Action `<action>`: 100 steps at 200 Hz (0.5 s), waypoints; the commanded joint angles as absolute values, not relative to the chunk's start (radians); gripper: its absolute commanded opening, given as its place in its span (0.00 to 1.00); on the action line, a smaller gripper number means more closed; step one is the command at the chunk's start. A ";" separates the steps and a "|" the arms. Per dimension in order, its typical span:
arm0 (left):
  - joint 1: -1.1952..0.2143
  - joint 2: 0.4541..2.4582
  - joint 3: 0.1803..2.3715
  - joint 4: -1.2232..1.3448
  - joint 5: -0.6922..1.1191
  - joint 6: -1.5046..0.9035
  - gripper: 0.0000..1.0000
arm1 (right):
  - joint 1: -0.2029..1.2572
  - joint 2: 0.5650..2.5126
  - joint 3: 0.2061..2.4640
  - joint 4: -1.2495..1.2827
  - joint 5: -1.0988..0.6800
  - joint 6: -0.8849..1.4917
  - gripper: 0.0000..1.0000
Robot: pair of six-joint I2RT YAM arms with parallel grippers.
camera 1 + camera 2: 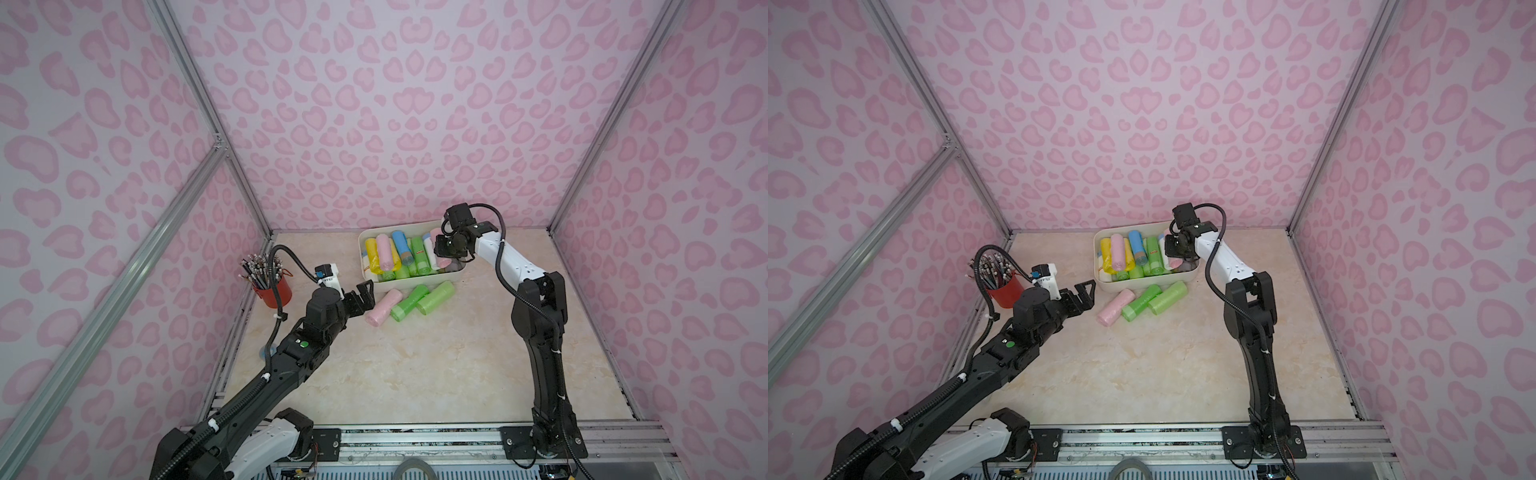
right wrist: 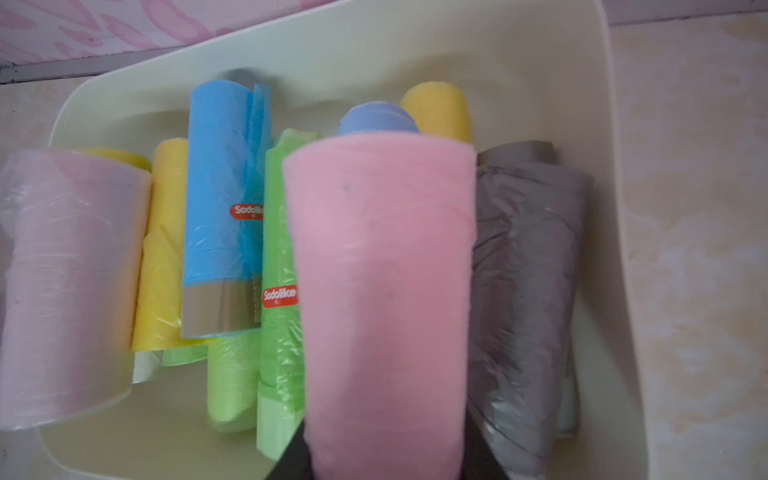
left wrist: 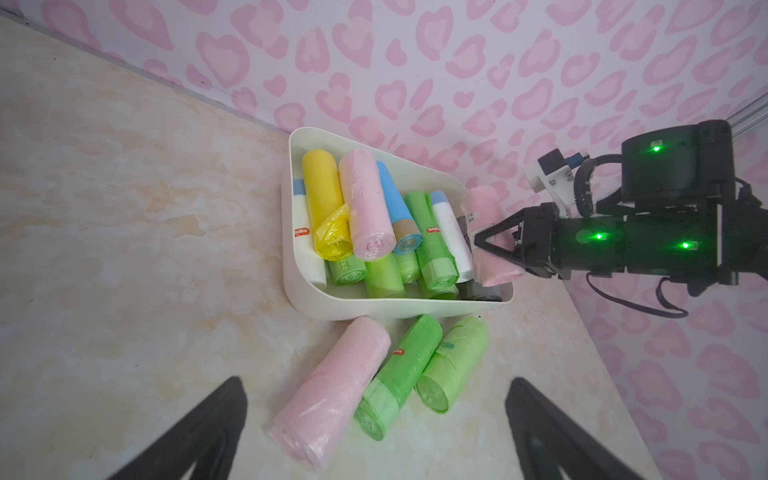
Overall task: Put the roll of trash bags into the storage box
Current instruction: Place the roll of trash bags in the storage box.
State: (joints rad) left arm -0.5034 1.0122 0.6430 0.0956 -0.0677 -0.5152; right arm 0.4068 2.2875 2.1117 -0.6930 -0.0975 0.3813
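My right gripper is shut on a pink roll of trash bags and holds it over the right end of the storage box, a cream-white tub with several coloured rolls inside. The held roll hangs above a grey roll, beside the box's right wall. Three more rolls lie on the table against the box's front: pink, green and light green. My left gripper stands open just left of them, holding nothing.
A red cup of pencils stands at the table's left edge, behind my left arm. The box sits close to the pink patterned back wall. A metal rail runs along the table's front edge.
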 commanded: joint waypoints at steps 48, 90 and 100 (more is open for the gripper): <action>-0.505 1.062 0.687 0.101 -0.018 -0.498 0.99 | 0.389 2.242 2.119 -0.805 -0.041 0.373 0.96; -0.505 1.153 0.757 0.046 -0.010 -0.473 0.99 | 0.382 2.007 1.890 -0.758 0.003 0.396 0.90; -0.505 1.188 0.789 0.016 -0.015 -0.457 0.99 | 0.382 1.948 1.826 -0.742 -0.006 0.406 0.90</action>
